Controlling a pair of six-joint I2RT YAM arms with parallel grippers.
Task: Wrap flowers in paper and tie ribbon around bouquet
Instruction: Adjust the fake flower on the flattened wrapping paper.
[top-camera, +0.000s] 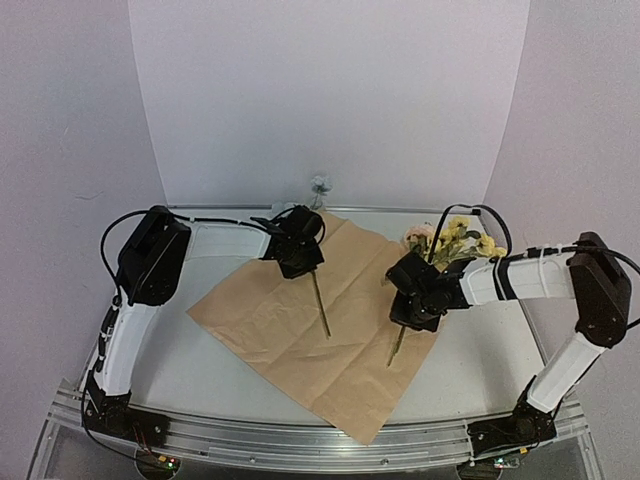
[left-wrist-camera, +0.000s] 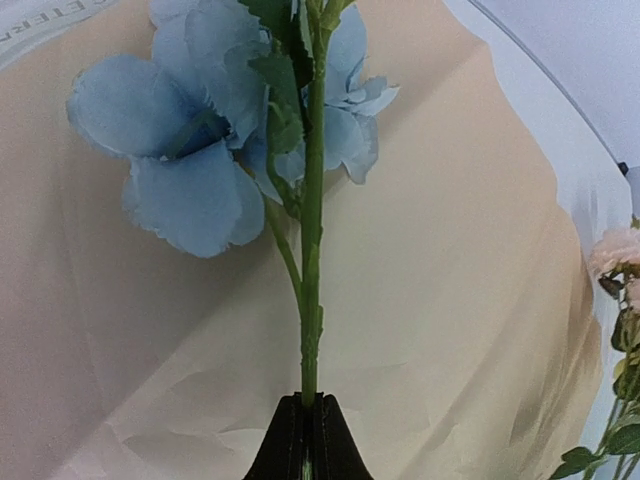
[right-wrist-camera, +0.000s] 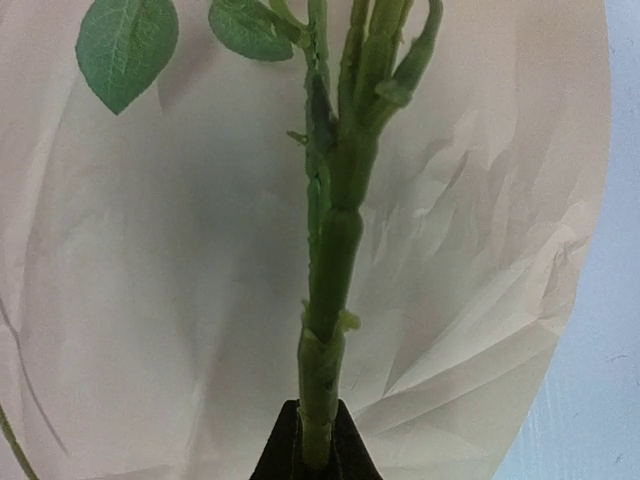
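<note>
Tan paper (top-camera: 290, 320) lies spread on the table (top-camera: 190, 360), brown side up. Left gripper (left-wrist-camera: 308, 405): fingers pressed together, pinching the blue flower (left-wrist-camera: 190, 150) low on its stalk, above the paper's far corner. Right gripper (right-wrist-camera: 318, 410): fingers likewise pinching the yellow and pink flowers (top-camera: 455, 238), over the paper's right corner.

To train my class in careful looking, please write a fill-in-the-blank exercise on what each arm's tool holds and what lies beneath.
1. The flower in the left tool is pale ___.
2. The right tool grips thick ___ stems.
3. The yellow blooms are carried by the ___ tool.
4. Beneath both tools lies a creased sheet of ___.
Missing words: blue; green; right; paper.
</note>
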